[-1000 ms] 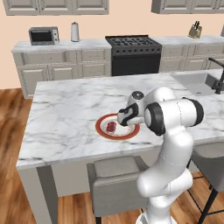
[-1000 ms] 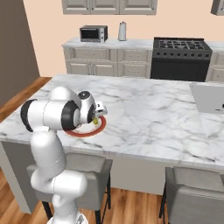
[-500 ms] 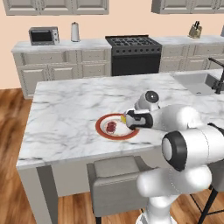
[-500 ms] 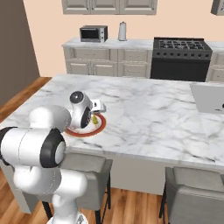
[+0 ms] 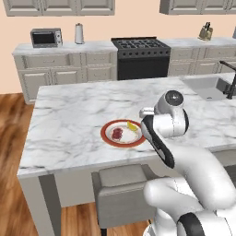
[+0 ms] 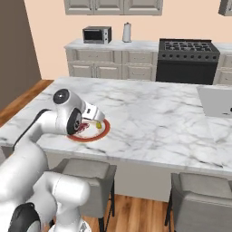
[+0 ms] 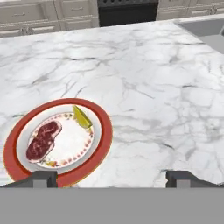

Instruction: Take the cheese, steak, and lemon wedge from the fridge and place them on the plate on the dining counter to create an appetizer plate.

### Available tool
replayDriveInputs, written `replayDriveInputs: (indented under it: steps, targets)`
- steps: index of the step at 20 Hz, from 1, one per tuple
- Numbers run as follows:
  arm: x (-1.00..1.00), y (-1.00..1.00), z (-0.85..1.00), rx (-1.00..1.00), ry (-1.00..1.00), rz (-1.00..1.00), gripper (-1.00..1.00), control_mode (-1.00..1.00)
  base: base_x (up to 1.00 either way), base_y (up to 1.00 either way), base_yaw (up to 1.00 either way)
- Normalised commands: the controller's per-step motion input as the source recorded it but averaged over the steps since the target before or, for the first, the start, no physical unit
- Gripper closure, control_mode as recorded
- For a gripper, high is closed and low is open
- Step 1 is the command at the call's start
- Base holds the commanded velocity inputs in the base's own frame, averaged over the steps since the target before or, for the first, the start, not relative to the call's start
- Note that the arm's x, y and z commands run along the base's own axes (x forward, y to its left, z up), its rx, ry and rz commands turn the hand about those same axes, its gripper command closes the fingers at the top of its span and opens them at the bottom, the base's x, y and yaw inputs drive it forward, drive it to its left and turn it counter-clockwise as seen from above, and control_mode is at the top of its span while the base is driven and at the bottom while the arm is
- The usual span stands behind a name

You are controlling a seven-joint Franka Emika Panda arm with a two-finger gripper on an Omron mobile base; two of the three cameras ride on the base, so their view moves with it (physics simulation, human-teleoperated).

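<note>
Looking at the hand view, the plate at lower left of the frame sits on the marble surface with the steak and a lemon wedge on it, so two of three look done. No chunky orange cheese on it that I can spot, so I'd guess that's left. End effector is spread wide, holding nothing, hovering just right of the plate.

Peach walls, wood floor, grey cabinets, black stove, microwave; grey stools at the island's near edge.
</note>
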Motion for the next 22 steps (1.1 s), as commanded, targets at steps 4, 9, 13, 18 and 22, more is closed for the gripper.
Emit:
replayDriveInputs:
  steps: [4, 9, 13, 18, 22]
  targets:
    - [-1.00, 0.00, 0.89, 0.05, -0.01, 0.04, -1.00, -1.00, 0.00, 0.00, 0.00]
    - [-1.00, -0.01, 0.22, 0.00, -0.10, 0.29, -1.00, -1.00, 0.00, 0.00, 0.00]
    - [-0.88, 0.00, 0.07, 0.00, 0.00, 0.30, -1.00, -1.00, 0.00, 0.00, 0.00]
    - [-0.22, 0.04, 0.40, 0.00, 0.00, 0.04, -1.00, -1.00, 0.00, 0.00, 0.00]
    - [0.00, 0.00, 0.00, 0.00, 0.00, 0.00, -1.00, 1.00, -0.46, -0.14, -0.04]
